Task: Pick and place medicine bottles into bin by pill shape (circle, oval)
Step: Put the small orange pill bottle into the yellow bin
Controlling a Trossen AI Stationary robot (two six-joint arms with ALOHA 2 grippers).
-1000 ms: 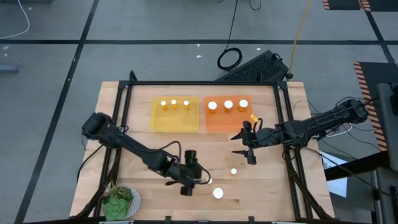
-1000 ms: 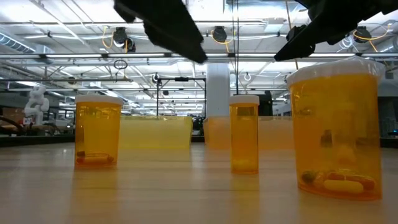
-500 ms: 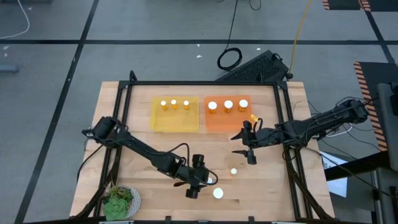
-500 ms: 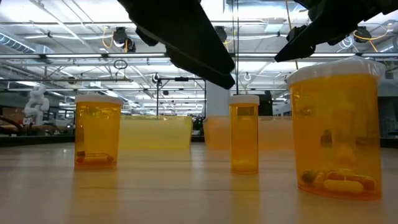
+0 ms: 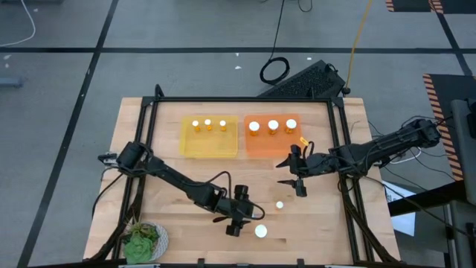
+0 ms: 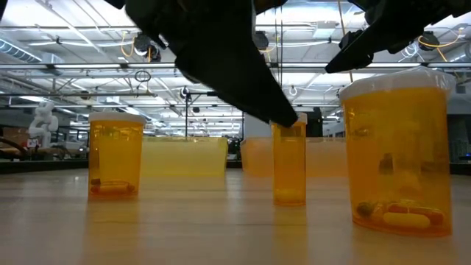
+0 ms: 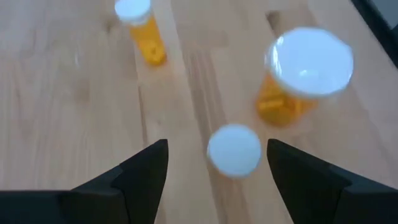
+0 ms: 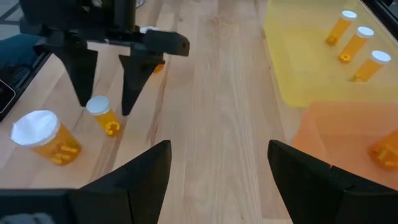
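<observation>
While the green leafy object (image 5: pixel 143 240) sits unused at the table's near left corner, the left arm stretches across the front of the table. The left gripper (image 5: pixel 238 217) hangs over a narrow-capped medicine bottle (image 7: pixel 234 149). In the left wrist view its jaws are spread wide, one finger on each side of the white cap, gripping nothing. From above, this bottle is hidden beneath the gripper.

Just to the right stand two more loose bottles. A wide-capped bottle (image 5: pixel 260 231) is nearest the table's front edge, and another narrow one (image 5: pixel 279 205) stands a little farther in.

At the back, the yellow bin (image 5: pixel 210 147) holds three narrow-capped bottles. The orange bin (image 5: pixel 269 147) beside it holds three wide-capped ones.

Farther right, the right gripper (image 5: pixel 297 176) waits in front of the orange bin, its jaws also parted and empty.

The step in hand looks like the approach for a pick, with six bottles sorted and three left on the table. Next, the left gripper probably has to come down squarely over the cap and close on the bottle's body, without nudging the wide bottle close by. Its pills cannot be made out here. Judging by cap width, it likely belongs in the yellow bin.
</observation>
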